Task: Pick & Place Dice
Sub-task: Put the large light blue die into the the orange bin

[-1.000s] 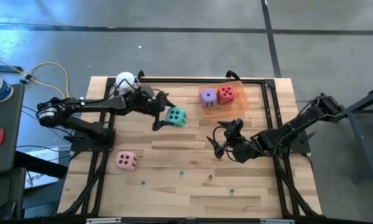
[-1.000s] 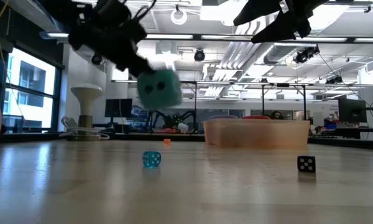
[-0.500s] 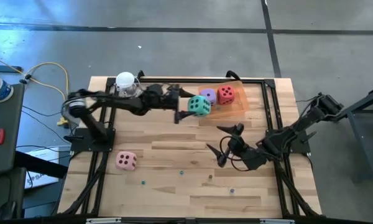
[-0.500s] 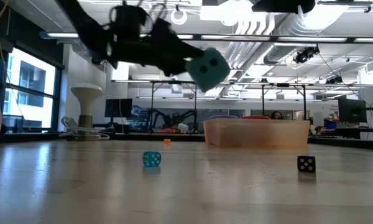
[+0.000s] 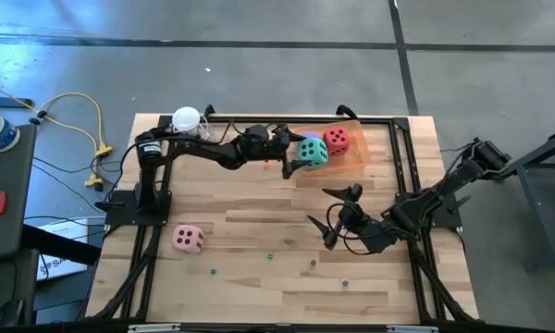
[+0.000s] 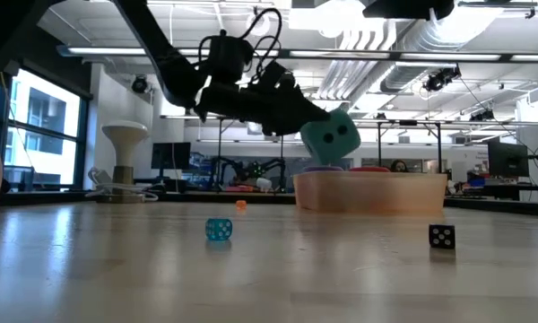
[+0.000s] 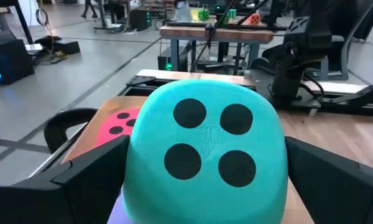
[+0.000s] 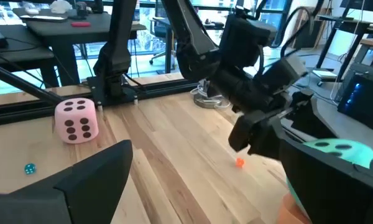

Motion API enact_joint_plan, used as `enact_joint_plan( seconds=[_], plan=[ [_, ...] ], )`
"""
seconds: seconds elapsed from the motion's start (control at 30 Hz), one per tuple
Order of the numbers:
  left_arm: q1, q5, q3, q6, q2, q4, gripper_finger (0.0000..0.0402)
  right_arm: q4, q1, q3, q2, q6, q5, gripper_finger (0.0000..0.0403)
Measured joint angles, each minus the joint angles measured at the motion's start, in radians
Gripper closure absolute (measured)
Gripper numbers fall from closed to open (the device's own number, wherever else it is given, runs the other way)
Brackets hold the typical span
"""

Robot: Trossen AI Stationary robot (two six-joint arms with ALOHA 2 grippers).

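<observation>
Aloft, soft teal die [image 7: 202,142], four dark pips showing, clamped in left gripper [image 5: 293,154], right gripper [image 5: 338,215] apart.

Teal die [image 5: 313,152] held aloft over the tray, red die [image 5: 337,140] inside — pink die [image 5: 188,240] alone, well apart

Wooden table [image 5: 259,277] bears pink die [image 5: 188,239], tray [image 5: 355,154]

- I am reaching my left arm far across the table's back edge, my left gripper [image 5: 294,155] raised in the air, fingers spread wide and clamping.
- I am keeping my right arm raised near the table's middle, my right gripper [image 5: 331,215] gaping and holding nothing.
</observation>
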Motion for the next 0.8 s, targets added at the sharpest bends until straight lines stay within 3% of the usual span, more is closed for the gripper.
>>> enact_joint_plan(
  seconds=[0.8],
  plan=[
    [0.001, -0.069, 0.007, -0.034, 0.013, -0.071, 0.0003, 0.003, 0.000, 0.000, 0.000, 0.002, 0.001, 0.0005]
  ],
)
